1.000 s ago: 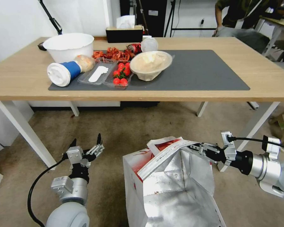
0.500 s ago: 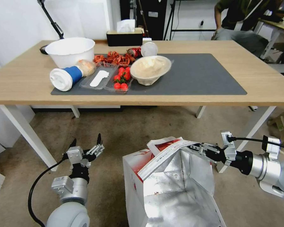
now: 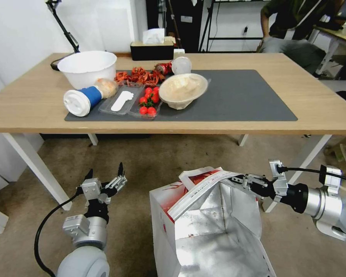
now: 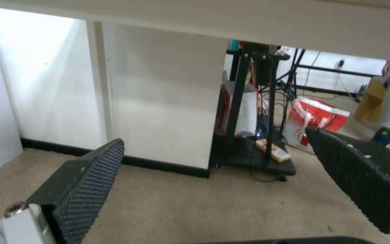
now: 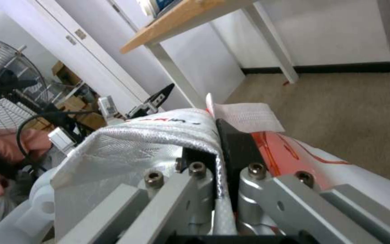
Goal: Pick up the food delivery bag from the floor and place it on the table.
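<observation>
The food delivery bag (image 3: 203, 227), red and white with silver foil inside, stands open low in the head view, and its base is cut off by the picture's edge. My right gripper (image 3: 238, 180) is shut on the bag's rim beside a white strap handle. In the right wrist view, the right gripper (image 5: 217, 135) pinches the bag's woven white edge (image 5: 150, 142). My left gripper (image 3: 105, 175) hangs open and empty to the bag's left above the floor (image 3: 150, 161). The left wrist view also shows the left gripper (image 4: 213, 152) open. The table (image 3: 323, 104) stands ahead.
On the table's left half, a white bowl stands at the corner of a grey mat (image 3: 238, 96), which holds a toppled blue-and-white cup (image 3: 80, 100), a tray of tomatoes (image 3: 148, 104) and a covered bowl (image 3: 182, 89). The mat's right half is bare. White table legs (image 3: 34, 165) flank the floor ahead.
The table has slid lower in the head view, so the camera has moved. Both arms and the bag keep their places in the picture, and the right gripper's hold is unchanged.
</observation>
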You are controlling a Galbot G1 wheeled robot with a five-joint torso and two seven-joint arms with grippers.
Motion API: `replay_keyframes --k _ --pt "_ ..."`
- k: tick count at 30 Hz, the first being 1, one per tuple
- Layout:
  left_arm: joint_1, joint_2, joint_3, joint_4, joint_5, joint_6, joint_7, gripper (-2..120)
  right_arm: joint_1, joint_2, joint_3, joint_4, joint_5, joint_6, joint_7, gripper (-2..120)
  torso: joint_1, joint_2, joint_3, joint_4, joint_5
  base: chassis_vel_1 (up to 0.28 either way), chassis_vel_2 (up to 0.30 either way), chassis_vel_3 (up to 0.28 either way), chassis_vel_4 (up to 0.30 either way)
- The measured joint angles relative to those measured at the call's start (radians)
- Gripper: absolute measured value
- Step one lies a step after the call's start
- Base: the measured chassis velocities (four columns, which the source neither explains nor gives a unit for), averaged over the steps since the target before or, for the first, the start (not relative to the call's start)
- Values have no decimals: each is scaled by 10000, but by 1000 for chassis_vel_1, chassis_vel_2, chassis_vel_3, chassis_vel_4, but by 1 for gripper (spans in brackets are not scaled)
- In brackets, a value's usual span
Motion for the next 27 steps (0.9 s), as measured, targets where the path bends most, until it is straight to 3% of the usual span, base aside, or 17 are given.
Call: replay_keyframes --k 27 --pt "45 -5 -23 -16 15 -3 -3 100 6 -42 21 16 -66 17 -87 0 449 1170 720 0 0 0 0 0 0"
